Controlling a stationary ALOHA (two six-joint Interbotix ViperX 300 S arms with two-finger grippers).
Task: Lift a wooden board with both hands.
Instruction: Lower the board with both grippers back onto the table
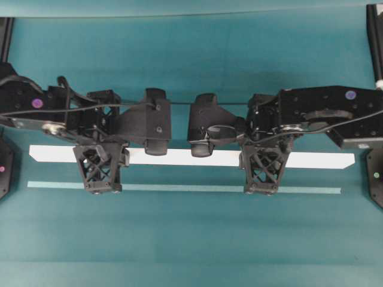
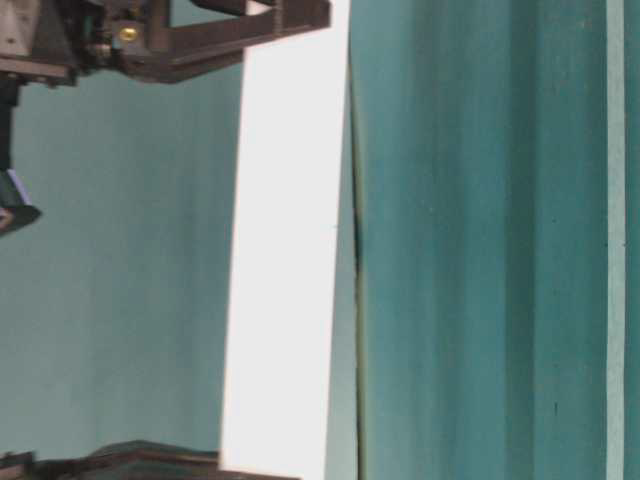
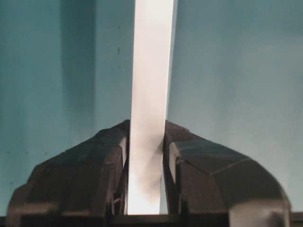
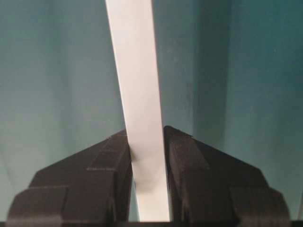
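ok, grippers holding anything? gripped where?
Yes: both hold the board. Left gripper clamps it across its width about a third of the way in from the left end, right gripper likewise about a third of the way in from the right end.

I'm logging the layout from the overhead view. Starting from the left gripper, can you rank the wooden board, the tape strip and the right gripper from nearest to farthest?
From the left gripper:
1. Wooden board: clamped between its fingers, so in contact.
2. Tape strip: the gripper's lattice frame shows over it in this view, the strip lying flat on the table in front of the board.
3. Right gripper: farthest, along the board toward the right end.
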